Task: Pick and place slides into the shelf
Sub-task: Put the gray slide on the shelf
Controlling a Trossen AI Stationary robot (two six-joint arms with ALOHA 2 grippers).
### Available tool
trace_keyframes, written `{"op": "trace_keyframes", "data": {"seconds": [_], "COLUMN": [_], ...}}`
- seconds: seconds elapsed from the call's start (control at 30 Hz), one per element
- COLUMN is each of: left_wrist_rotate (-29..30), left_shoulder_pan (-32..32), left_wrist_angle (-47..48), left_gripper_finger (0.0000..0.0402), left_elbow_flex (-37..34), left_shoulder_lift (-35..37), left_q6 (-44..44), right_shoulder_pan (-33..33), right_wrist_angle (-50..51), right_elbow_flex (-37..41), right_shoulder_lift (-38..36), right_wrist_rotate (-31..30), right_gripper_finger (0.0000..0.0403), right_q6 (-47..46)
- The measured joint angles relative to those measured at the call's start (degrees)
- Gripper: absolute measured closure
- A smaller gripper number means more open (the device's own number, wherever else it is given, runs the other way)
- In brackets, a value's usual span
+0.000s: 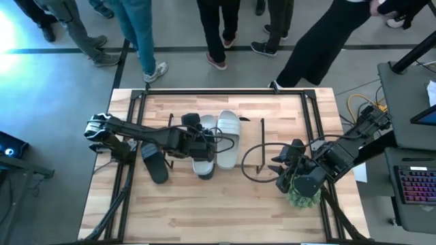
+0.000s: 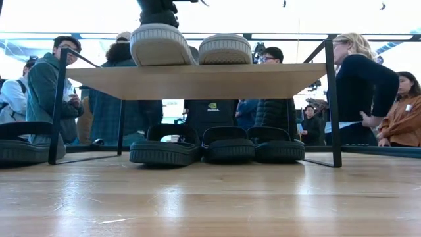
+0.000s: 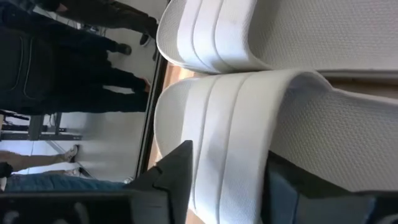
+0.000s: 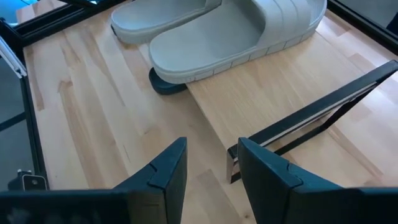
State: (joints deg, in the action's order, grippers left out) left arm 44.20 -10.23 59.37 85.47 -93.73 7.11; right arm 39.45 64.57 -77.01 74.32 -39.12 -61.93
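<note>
1. One black slide (image 1: 155, 165) is seen on the table (image 1: 225, 211), left of the shelf (image 2: 197, 80).
2. Left gripper (image 1: 202, 145) is placed over a pale slide (image 3: 249, 143) on the shelf top, jaws straddling its strap.
3. Three black slides (image 2: 227, 145) sit under the shelf.
4. Right gripper (image 4: 211, 171) hovers beside the shelf, jaws spread, empty.

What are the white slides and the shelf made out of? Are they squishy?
The white slides look like soft molded foam or rubber: matte, one piece, with a finely dimpled footbed and ribbed strap. Squishiness can't be confirmed by sight. The shelf has a pale wood top with visible grain and thin black legs, likely metal.
</note>
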Motion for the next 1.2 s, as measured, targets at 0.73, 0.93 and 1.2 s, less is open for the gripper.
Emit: {"op": "trace_keyframes", "data": {"seconds": [0.73, 0.93, 1.2], "left_wrist_rotate": [-10.99, -28.39, -28.45], "left_shoulder_pan": [-5.93, -14.03, -18.71], "left_wrist_angle": [9.18, 10.23, 8.27], "left_gripper_finger": [0.0213, 0.0275, 0.0393], "left_elbow_flex": [10.58, 11.84, 10.4], "left_shoulder_lift": [0.12, 0.17, -3.72], "left_q6": [11.91, 26.96, 32.96], "right_shoulder_pan": [0.01, 0.01, 0.01], "right_wrist_angle": [2.72, 2.75, 4.95], "right_elbow_flex": [0.0, 0.0, 0.02], "right_shoulder_lift": [0.0, 0.0, 0.0], "right_wrist_rotate": [0.41, 2.04, 1.76], "right_gripper_finger": [0.0268, 0.0268, 0.0268], "right_q6": [-2.46, -2.96, -2.58]}}
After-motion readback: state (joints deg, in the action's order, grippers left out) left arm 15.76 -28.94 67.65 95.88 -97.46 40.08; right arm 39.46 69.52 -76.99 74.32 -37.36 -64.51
